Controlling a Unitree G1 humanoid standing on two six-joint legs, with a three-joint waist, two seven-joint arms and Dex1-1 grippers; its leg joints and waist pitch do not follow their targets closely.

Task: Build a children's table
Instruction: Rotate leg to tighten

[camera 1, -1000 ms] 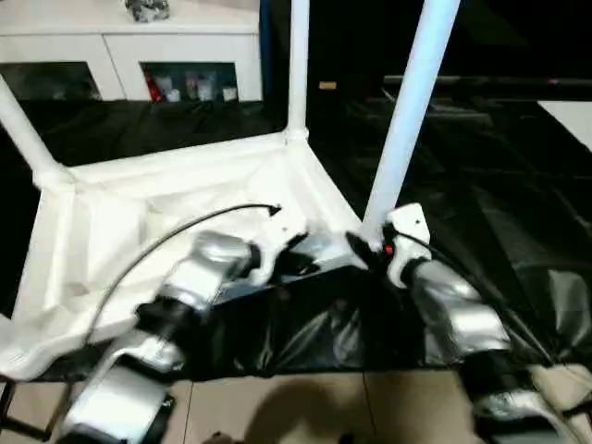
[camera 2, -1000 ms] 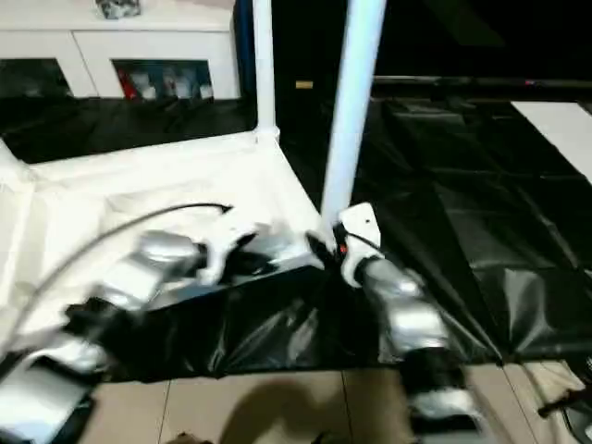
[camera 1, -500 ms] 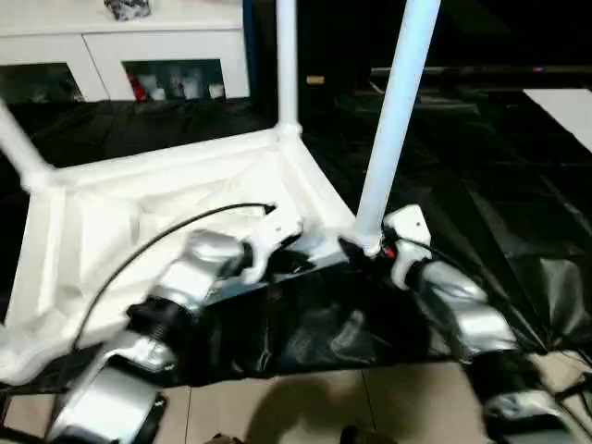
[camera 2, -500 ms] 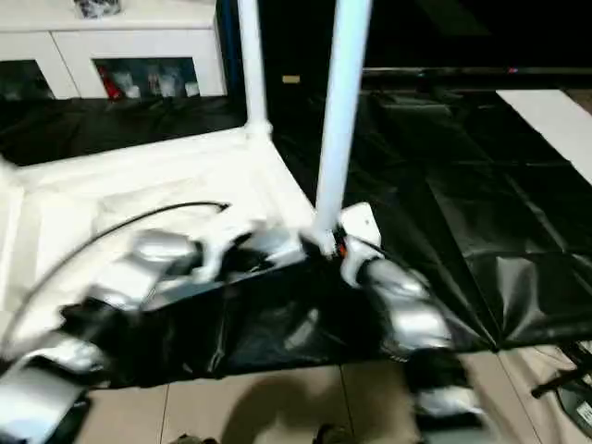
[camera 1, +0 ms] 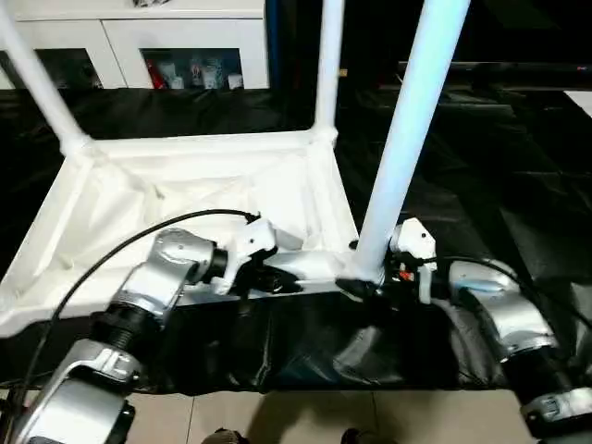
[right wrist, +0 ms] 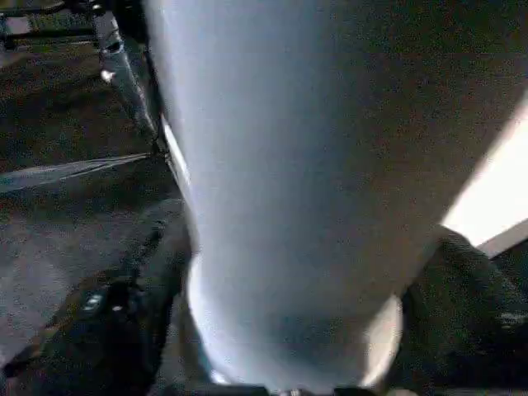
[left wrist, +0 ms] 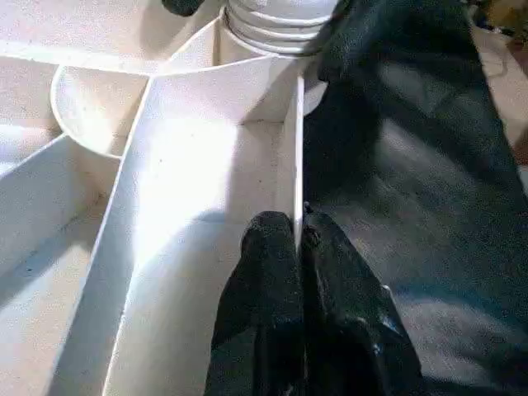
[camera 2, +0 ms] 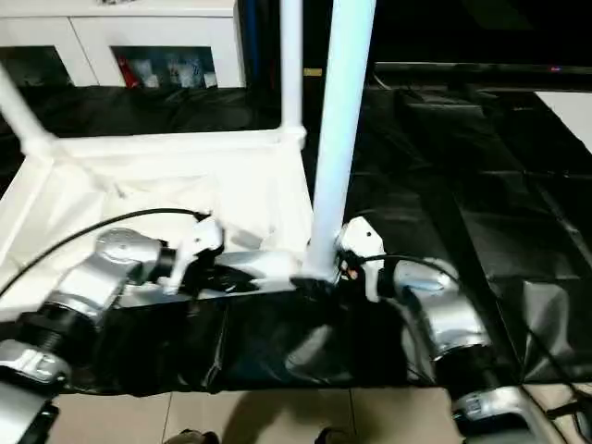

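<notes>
We find the tabletop (camera 1: 194, 199) inverted on black sheeting (camera 1: 518, 166), ribbed underside up. Our left gripper (left wrist: 299, 239) has its fingers (left wrist: 268, 264) clamped on the near rim wall. Our right gripper (camera 1: 363, 282) has its fingers set around the base of the near-right leg (camera 1: 407, 139), which stands upright in its corner socket.
</notes>
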